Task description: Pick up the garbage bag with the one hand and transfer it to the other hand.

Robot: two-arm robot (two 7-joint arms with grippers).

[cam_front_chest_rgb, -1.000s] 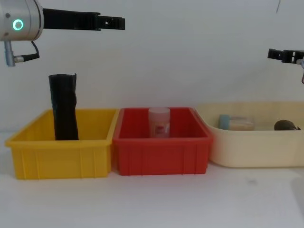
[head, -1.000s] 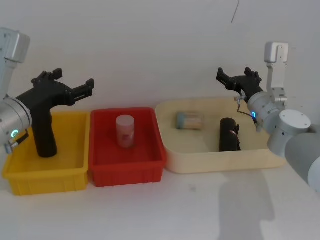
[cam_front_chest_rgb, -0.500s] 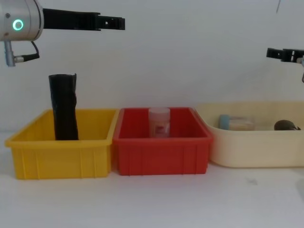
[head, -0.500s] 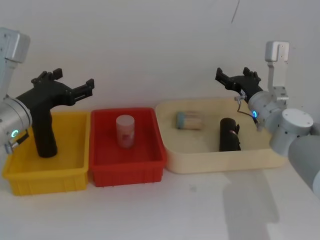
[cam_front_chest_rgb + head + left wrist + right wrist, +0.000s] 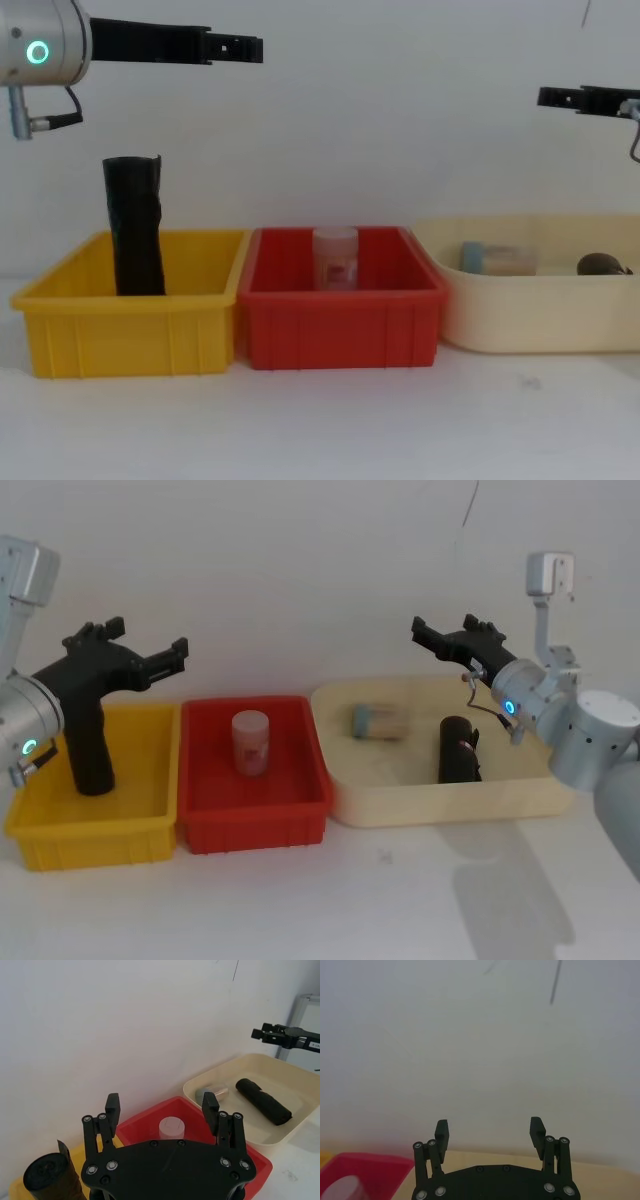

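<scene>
In the head view, the garbage bag point(image 5: 459, 748) lay in the right part of the cream tray point(image 5: 440, 806), with a jar point(image 5: 380, 721) on its side near it. The right gripper point(image 5: 447, 632), on the arm with the blue light, hung in the air above the tray's back rim, well apart from the bag, fingers spread and holding nothing. The left gripper point(image 5: 145, 640), on the arm with the green light, hung open and empty above the yellow bin point(image 5: 90, 835), where a black roll point(image 5: 88, 745) stood upright. Between bin and tray sat the red bin point(image 5: 255, 825) with a white cup point(image 5: 250, 742) standing in it.

From the left wrist, the left gripper point(image 5: 161, 1105) showed its two fingers wide apart with nothing between them. Beyond them the bag point(image 5: 263, 1101) lay creased in the tray point(image 5: 300, 1067), and the right gripper point(image 5: 265, 1033) hung high above the tray.

From the right wrist, the right gripper point(image 5: 489, 1130) was spread and empty, facing the white wall, with a corner of the red bin point(image 5: 375, 1170) below.

In the chest view, the left gripper point(image 5: 245, 46) reached across high above the roll point(image 5: 135, 240). The right gripper point(image 5: 560, 97) hung high over the tray point(image 5: 540, 310). One end of the bag point(image 5: 603, 264) peeked over the tray's rim.
</scene>
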